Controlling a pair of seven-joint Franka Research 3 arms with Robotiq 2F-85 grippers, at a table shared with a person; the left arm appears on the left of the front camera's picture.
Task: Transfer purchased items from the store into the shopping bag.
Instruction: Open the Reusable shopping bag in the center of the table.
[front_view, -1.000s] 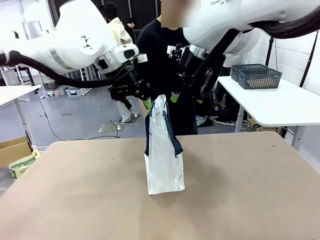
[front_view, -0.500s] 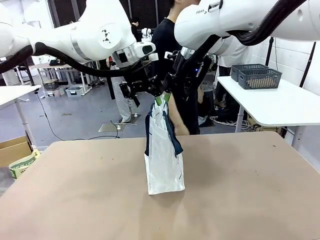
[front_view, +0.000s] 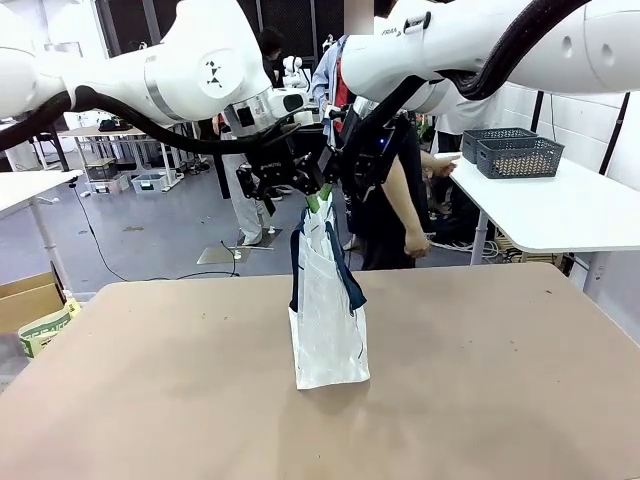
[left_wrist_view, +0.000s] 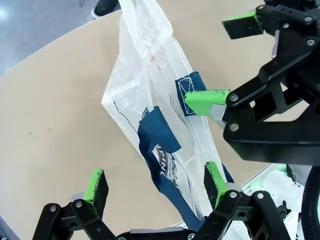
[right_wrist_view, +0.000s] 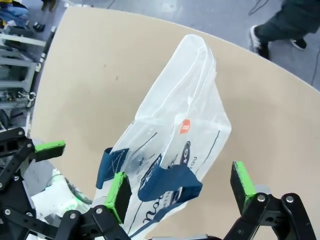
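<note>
The shopping bag (front_view: 328, 320) stands upright near the middle of the brown worktop (front_view: 150, 380), and its navy handles (front_view: 345, 275) hang down along its sides. Both arms come together just above its top edge. The left pincer (left_wrist_view: 156, 184) is spread wide, with the bag's upper edge and one handle between its green pads. The right pincer (right_wrist_view: 179, 187) is spread wide too, and it straddles the same edge from the other side. I cannot tell if any pad touches the plastic. A small orange-red square (right_wrist_view: 185, 126) shows on the bag's wall. Beyond the worktop a person's hand (front_view: 415, 243) hangs down.
</note>
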